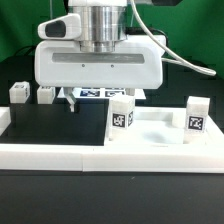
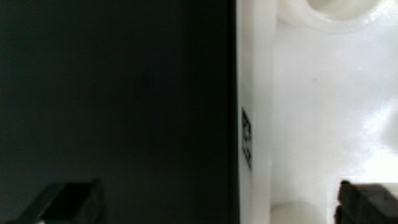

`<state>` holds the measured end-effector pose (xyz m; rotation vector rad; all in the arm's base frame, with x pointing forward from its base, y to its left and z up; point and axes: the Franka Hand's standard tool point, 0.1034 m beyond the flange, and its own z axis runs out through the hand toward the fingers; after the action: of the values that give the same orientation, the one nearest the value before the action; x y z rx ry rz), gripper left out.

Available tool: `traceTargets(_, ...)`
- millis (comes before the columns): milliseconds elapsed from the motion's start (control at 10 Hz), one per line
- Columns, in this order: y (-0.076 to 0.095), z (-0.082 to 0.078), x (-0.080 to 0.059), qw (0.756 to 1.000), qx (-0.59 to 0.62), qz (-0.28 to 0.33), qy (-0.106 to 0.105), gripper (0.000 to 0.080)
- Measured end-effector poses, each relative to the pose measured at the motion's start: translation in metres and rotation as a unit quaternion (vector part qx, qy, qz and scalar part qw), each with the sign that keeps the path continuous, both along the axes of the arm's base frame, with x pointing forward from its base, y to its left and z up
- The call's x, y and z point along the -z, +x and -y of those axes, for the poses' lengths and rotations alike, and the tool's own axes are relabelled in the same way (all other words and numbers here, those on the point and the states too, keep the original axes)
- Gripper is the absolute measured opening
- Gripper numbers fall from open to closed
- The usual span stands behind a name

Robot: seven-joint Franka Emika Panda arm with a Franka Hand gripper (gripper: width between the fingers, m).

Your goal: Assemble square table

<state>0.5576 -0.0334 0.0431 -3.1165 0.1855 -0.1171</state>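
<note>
Because the wall [image 1: 60,152] spans the bottom of the exterior view from edge to edge, you have a fence to work against. The tabletop [image 1: 160,127] lies flat just behind it, in the lower right of that frame. The gripper [image 2: 219,203] hangs over the tabletop's edge on the exterior view's left side. Its broad white body fills the upper middle of the frame, with the marker board [image 1: 95,93] showing just beneath.

Its fingers [image 2: 71,203] are spread wide and hold nothing. In the wrist view one hangs over the black table [image 2: 107,100] and the other over the white tabletop, and neither touches anything.

Two legs [image 1: 121,116] stand upright at the tabletop's near side, one at lower centre and one at far right. You cannot tell whether they are seated in holes. Two loose legs [image 1: 45,94] stand at middle left, well apart from the tabletop. The wrist view also shows a hole [image 2: 331,15] in the tabletop and a tag [image 2: 246,135] on its edge.

Expect the tabletop to be light, stiff and smooth, so probably slippery between the black pads. Its face looks too broad for the jaws, so pinch it through its thickness at the rim, clear of the hole. The legs should be light and rigid too, so take one squarely around its middle.
</note>
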Motion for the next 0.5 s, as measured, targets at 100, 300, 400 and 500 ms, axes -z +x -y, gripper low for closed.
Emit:
traceTargets(100, -0.005, 0.001, 0.008, 1.000, 0.001, -0.012, 0.002, 0.0649)
traceTargets(300, -0.007, -0.002, 0.017, 0.999, 0.003, -0.033, 0.007, 0.0649)
traceTargets(400, -0.009, -0.002, 0.025, 0.999, 0.002, -0.041, 0.007, 0.0649)
traceTargets(500, -0.010, -0.004, 0.029, 0.999, 0.001, -0.048, 0.009, 0.0649)
